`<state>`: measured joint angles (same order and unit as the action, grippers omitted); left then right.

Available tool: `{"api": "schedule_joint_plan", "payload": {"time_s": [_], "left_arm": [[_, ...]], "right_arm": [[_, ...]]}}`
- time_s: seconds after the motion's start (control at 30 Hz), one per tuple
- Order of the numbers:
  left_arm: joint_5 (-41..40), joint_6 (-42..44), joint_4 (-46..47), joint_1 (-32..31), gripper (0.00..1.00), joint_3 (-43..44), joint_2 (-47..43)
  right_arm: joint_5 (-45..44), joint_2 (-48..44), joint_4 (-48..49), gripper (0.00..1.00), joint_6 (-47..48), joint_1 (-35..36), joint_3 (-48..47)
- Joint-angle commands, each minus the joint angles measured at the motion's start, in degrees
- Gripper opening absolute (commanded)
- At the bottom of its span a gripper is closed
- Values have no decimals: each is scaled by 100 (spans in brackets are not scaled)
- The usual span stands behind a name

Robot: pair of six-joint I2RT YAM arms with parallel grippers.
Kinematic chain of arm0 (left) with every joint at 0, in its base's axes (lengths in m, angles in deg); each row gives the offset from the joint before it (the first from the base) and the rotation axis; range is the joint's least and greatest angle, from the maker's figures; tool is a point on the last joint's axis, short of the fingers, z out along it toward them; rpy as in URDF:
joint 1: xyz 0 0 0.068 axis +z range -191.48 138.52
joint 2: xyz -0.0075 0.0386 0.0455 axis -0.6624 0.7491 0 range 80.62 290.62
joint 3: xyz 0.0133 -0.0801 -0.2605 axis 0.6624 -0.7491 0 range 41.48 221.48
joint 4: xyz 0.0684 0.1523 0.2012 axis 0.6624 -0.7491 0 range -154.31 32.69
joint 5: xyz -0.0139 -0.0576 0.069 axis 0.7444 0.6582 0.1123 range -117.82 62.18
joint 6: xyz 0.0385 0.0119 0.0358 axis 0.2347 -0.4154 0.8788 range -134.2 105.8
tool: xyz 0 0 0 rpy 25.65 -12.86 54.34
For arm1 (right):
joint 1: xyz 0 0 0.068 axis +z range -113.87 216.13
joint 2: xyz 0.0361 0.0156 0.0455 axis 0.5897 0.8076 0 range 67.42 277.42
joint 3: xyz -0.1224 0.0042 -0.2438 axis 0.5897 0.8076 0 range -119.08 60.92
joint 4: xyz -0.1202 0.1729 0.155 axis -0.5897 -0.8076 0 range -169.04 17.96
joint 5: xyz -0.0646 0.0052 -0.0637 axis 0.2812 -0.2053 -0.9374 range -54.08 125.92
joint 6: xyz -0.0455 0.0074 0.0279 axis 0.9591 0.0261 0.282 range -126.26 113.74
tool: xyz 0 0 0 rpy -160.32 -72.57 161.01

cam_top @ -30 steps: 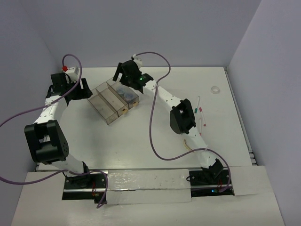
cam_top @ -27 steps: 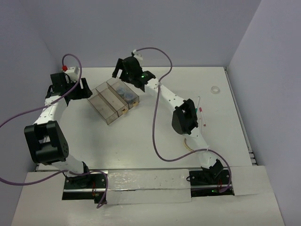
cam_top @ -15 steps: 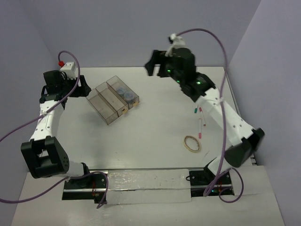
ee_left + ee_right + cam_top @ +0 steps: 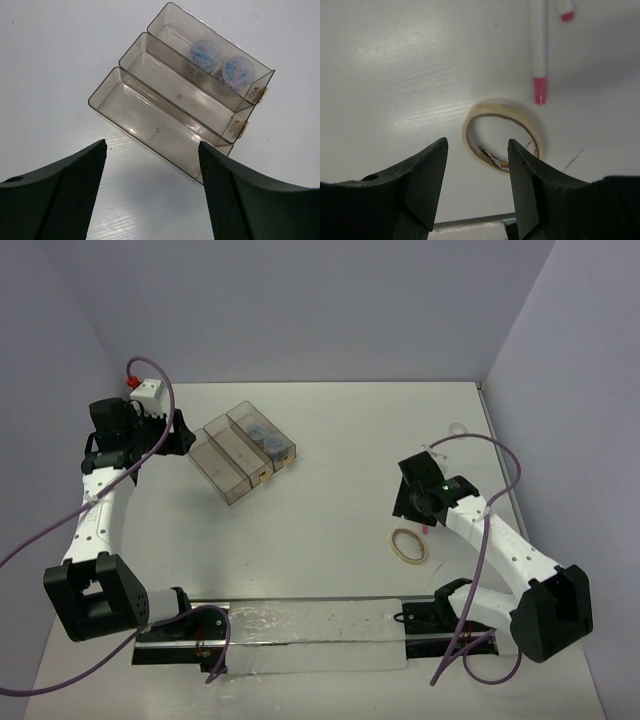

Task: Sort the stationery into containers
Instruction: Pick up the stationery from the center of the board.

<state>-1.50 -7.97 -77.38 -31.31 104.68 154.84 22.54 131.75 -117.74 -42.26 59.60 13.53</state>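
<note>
The containers (image 4: 240, 452) are three joined clear bins standing at the back left. In the left wrist view the far bin of the containers (image 4: 165, 107) holds two bluish round pieces (image 4: 205, 52). The other two bins look empty. My left gripper (image 4: 183, 432) is just left of the bins, open and empty (image 4: 152, 145). My right gripper (image 4: 407, 510) hangs low over a tan loop (image 4: 407, 545) at the front right. It is open (image 4: 477, 142), with the loop's rim (image 4: 500, 106) lying just beyond its fingertips. A white pen with a pink tip (image 4: 538, 50) lies past the loop.
A small clear ring (image 4: 458, 428) lies at the back right near the wall. A second pen's pink end (image 4: 566, 15) shows at the top of the right wrist view. The table's near edge sits just behind the right fingers.
My right arm has swung from over the bins across to the front right and come down over the tan loop, its jaws narrowing. The left arm has drawn back slightly.
</note>
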Motion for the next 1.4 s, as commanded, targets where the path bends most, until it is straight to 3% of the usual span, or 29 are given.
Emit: {"api": "schedule_joint_plan", "payload": {"time_s": [0.0,0.37,0.53,0.97,1.03,1.13,1.2,1.27,1.37], "left_arm": [[199,109,45,15,81,-147,-297],[420,-7,-7,22,82,-172,-419],[381,45,171,72,83,-291,-681],[646,-149,214,279,84,-170,-670],[638,-133,190,307,84,-146,-696],[646,-99,161,362,84,-118,-745],[652,-102,173,383,84,-115,-781],[655,-105,179,398,84,-115,-786],[685,-112,167,398,84,-115,-759]], "right_arm": [[-85,-621,-368,58,-702,3,508],[-700,-765,-762,58,-1917,-158,1041],[-333,-411,-237,56,-1788,-150,1487],[-319,-101,53,56,-1803,-255,1524],[-215,-35,222,53,-1812,-255,1610],[-86,56,354,29,-1797,-258,1683],[5,18,403,6,-1766,-255,1716],[142,-83,450,0,-1692,-255,1752],[193,-284,488,0,-1669,-255,1817]]}}
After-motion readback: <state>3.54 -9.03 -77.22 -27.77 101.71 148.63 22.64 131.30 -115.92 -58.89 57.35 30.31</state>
